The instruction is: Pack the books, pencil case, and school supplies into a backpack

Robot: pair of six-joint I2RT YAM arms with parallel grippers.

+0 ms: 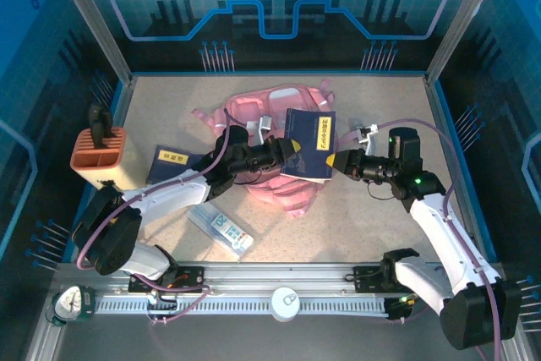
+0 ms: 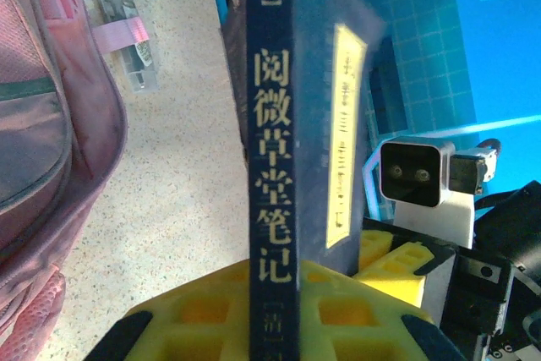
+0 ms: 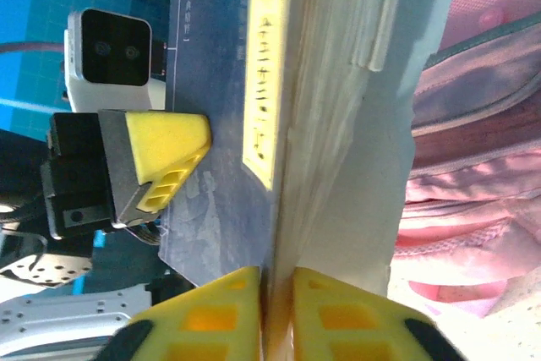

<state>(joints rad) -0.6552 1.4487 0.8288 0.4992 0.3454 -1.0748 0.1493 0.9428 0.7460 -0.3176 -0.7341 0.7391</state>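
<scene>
Left hand [image 1: 292,148]: fingers pressed onto spine of navy book [image 1: 308,143], pinching it. Book hangs between both hands, over pink backpack [image 1: 254,112], labelled cover up. Looks light, thin, a bit floppy. Spine likely firmest hold, page edge may splay. Long axis runs crosswise between hands, away from arm bases, spine toward left hand. Right hand [image 1: 332,160]: fingers close about page edge; gripping or slack, cannot tell.

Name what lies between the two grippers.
The navy book with a yellow label strip, seen in the top view, spans from the left gripper to the right gripper, above the pink backpack.
</scene>
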